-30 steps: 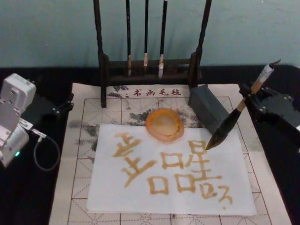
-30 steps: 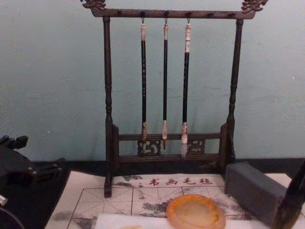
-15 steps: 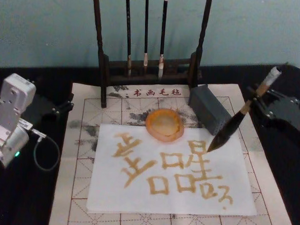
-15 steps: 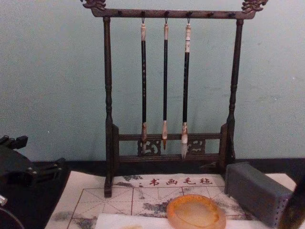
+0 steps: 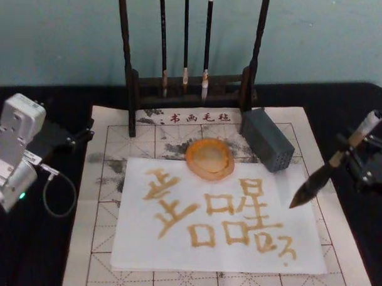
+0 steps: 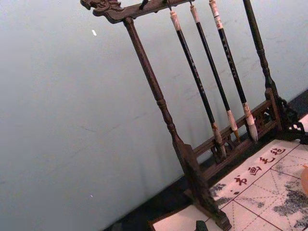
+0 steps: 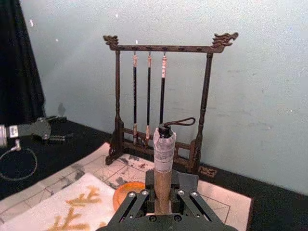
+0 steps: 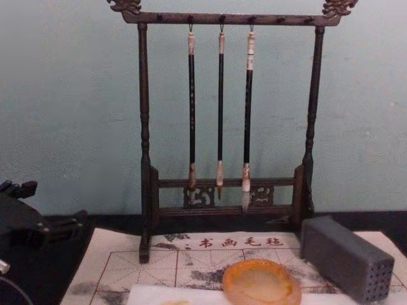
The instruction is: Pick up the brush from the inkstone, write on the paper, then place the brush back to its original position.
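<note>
The left gripper [image 5: 78,136] is parked at the left edge, open and empty. The inkstone [image 5: 209,158] is set at centre on the paper [image 5: 175,243], and at right the brush [image 5: 320,180] is clamped, tilted, in the right gripper [image 5: 353,148], tip by the paper edge. If it is carried back low, the writing could be smeared or the grey block [image 5: 266,145] struck.

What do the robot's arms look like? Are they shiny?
The left arm is chunky and silvery-white, with a tiny green light and a thin grey cable looping off it. Its left gripper is black. The right gripper is black too, with little silver screws.
</note>
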### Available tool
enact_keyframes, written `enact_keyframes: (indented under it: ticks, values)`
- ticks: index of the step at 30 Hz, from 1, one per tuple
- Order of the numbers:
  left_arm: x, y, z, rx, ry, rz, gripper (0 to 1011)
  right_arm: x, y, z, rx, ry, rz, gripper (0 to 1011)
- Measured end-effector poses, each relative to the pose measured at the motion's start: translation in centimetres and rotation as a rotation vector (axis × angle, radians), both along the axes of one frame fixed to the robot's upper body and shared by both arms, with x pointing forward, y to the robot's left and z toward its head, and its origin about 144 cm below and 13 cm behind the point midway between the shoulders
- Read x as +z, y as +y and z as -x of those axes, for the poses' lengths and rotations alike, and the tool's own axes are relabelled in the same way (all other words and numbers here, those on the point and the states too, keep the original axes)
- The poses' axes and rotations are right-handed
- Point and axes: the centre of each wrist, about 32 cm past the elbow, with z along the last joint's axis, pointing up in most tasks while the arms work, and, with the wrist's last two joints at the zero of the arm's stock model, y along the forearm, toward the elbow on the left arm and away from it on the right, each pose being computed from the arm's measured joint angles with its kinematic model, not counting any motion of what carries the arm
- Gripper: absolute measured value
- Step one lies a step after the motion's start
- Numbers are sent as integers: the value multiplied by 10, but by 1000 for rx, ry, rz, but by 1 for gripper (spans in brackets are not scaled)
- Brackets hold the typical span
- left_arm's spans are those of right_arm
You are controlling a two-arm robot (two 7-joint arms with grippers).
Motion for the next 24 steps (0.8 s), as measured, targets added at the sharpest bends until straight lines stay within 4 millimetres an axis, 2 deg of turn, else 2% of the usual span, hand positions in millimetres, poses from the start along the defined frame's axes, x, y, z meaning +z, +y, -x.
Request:
enact_keyframes:
  ticks: [10,24]
  values:
    - [0,0,0,0,0,0,1001,-6,-3,17,32,-21,65,198]
    - [0,0,0,0,0,0,1001,-14,3,17,44,-29,84,198]
